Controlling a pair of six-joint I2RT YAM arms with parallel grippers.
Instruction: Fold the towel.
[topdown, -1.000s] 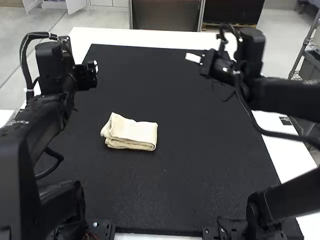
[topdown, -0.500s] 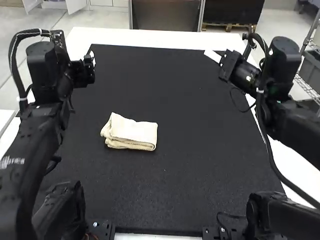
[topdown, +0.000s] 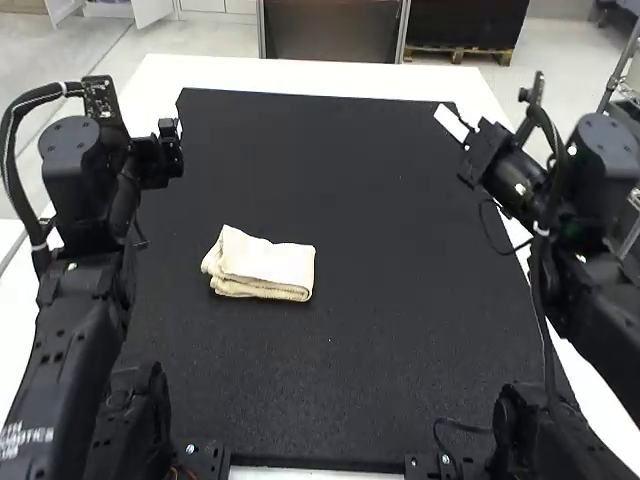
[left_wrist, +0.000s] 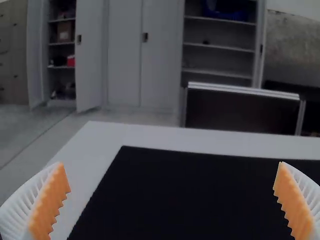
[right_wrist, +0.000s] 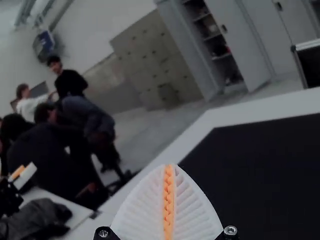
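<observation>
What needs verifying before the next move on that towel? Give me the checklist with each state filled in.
1. Towel resting on the black mat: ok.
2. Towel folded: ok, a compact bundle in layers.
3. Layers flush at the left end in the high view: not ok, they lie staggered.
4. Left gripper open and empty: ok.
5. Right gripper open: not ok, its fingers are shut together with nothing between them.
6. Whether another fold is wanted: cannot tell.
</observation>
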